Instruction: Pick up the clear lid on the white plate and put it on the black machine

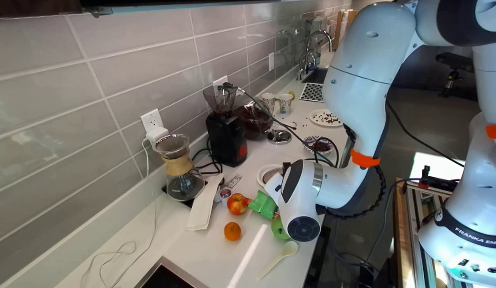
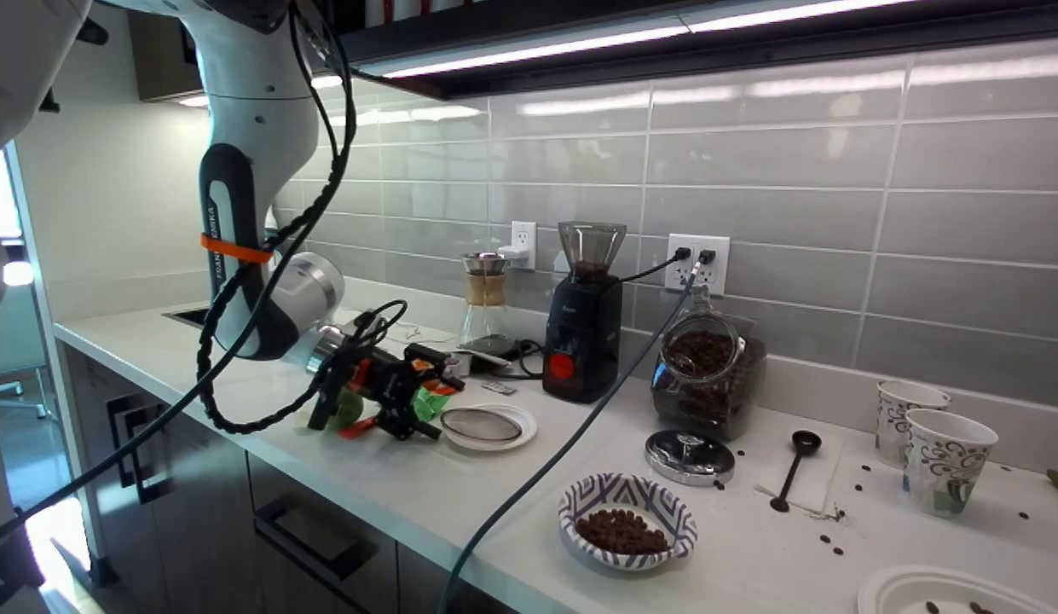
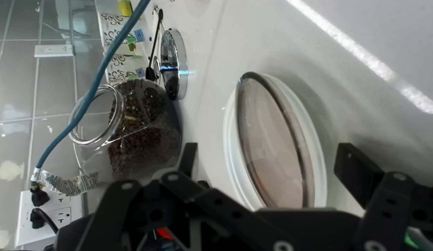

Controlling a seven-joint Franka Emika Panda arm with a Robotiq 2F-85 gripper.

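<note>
The clear lid (image 3: pixel 272 139), greyish and see-through with a darker rim, rests on the small white plate (image 3: pixel 233 153). In an exterior view the same lid (image 2: pixel 482 424) lies toward the gripper side of the plate (image 2: pixel 529 424). My gripper (image 2: pixel 441 408) is low over the counter beside the plate, its jaws spread wide. From the wrist, one finger (image 3: pixel 354 170) stands on each side of plate and lid, apart from both, with nothing gripped. The black machine (image 2: pixel 584 341), topped by a smoky hopper, stands near the wall behind the plate; in an exterior view the machine (image 1: pixel 226 140) shows its side.
A tipped glass jar of beans (image 2: pixel 708 375), a chrome lid (image 2: pixel 690 456) and a patterned bowl (image 2: pixel 627 520) lie beyond the plate. A cable (image 2: pixel 546 460) runs across the counter. An apple (image 1: pixel 238 203), orange (image 1: pixel 232 231), green packet (image 1: pixel 263 204) and glass carafe (image 1: pixel 184 180) are nearby.
</note>
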